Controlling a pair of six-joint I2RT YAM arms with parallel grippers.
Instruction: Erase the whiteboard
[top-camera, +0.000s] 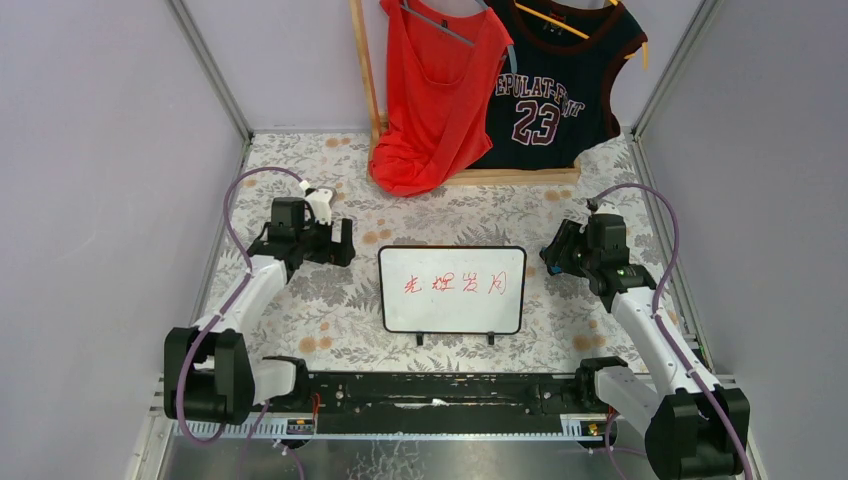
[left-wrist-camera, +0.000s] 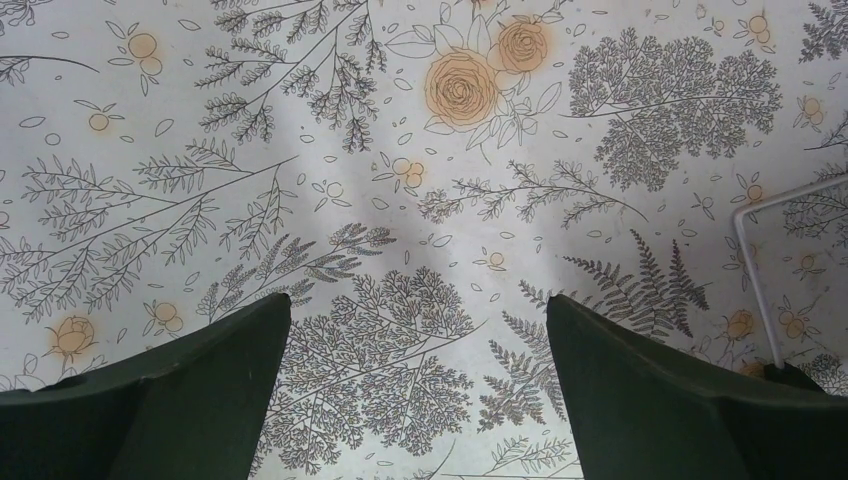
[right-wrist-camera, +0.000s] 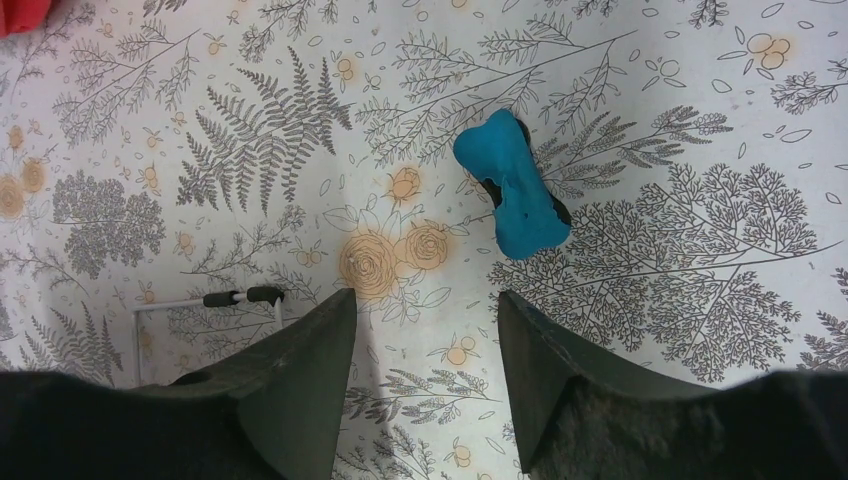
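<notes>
The whiteboard (top-camera: 452, 290) stands in the middle of the flowered table, black-framed, with red handwriting across its middle and two small black feet at its near edge. My left gripper (top-camera: 343, 243) hangs just left of the board's top corner; the left wrist view shows this gripper (left-wrist-camera: 418, 300) open over bare cloth. My right gripper (top-camera: 551, 256) hangs just right of the board and is open too (right-wrist-camera: 427, 295). A blue eraser (right-wrist-camera: 512, 185) lies on the cloth a short way beyond its fingertips. A thin white rod with black tips (right-wrist-camera: 240, 297), seemingly the board's stand, shows at the left of the right wrist view.
A red top (top-camera: 435, 95) and a black numbered jersey (top-camera: 555, 85) hang on a wooden rack (top-camera: 510, 177) at the back of the table. Grey walls close in both sides. A black rail (top-camera: 440, 392) runs along the near edge between the arm bases.
</notes>
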